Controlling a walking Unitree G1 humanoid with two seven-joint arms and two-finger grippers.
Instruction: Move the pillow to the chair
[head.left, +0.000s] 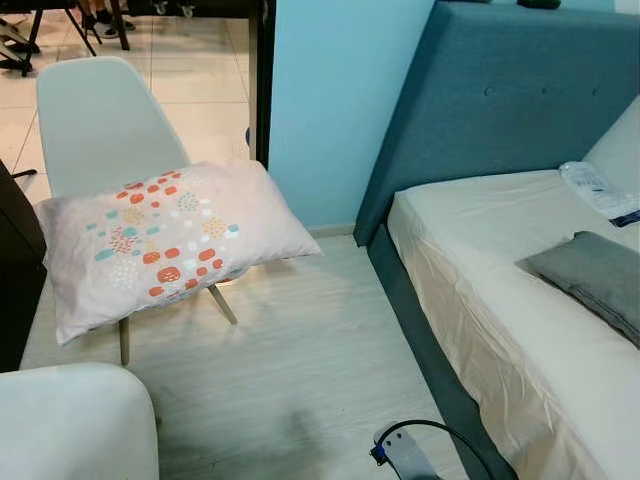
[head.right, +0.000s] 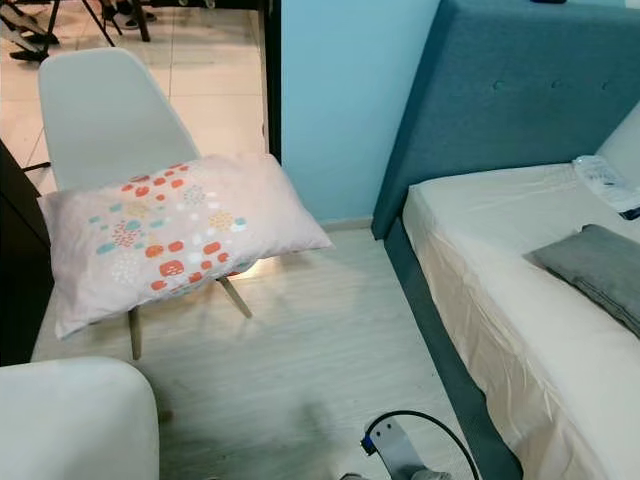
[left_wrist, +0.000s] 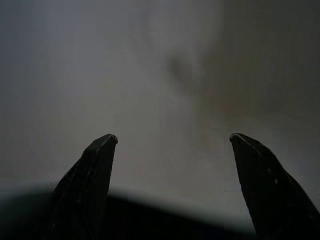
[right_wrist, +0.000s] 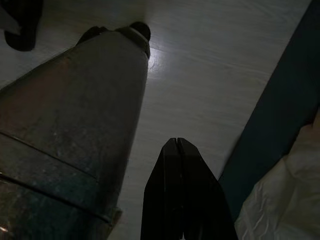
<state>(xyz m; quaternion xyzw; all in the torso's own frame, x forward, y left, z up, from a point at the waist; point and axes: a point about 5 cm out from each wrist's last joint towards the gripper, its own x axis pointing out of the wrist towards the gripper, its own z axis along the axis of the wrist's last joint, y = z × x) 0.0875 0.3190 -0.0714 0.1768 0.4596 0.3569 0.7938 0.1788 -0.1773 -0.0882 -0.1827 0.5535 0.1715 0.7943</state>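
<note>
We see the pillow (head.left: 165, 245) lying across the seat of the chair (head.left: 95, 120), propped against its backrest and spilling over both sides of the seat. It is pale pink, printed with orange, teal and cream blotches, plump and lightly creased. Neither gripper touches it. Our left gripper (left_wrist: 172, 142) has its two fingers spread wide with nothing between them, facing a blurred pale surface. Our right gripper (right_wrist: 176, 145) has its fingers pressed together, empty, pointing down at the floor (right_wrist: 210, 65), with the robot's leg (right_wrist: 75, 130) on one side and the bed (head.left: 500, 300) frame on the other. The bed carries a grey pillow (head.left: 590, 275) and a plastic packet (head.left: 600, 190), well apart from the pink pillow. A second white seat (head.left: 70, 420) sits nearest us
</note>
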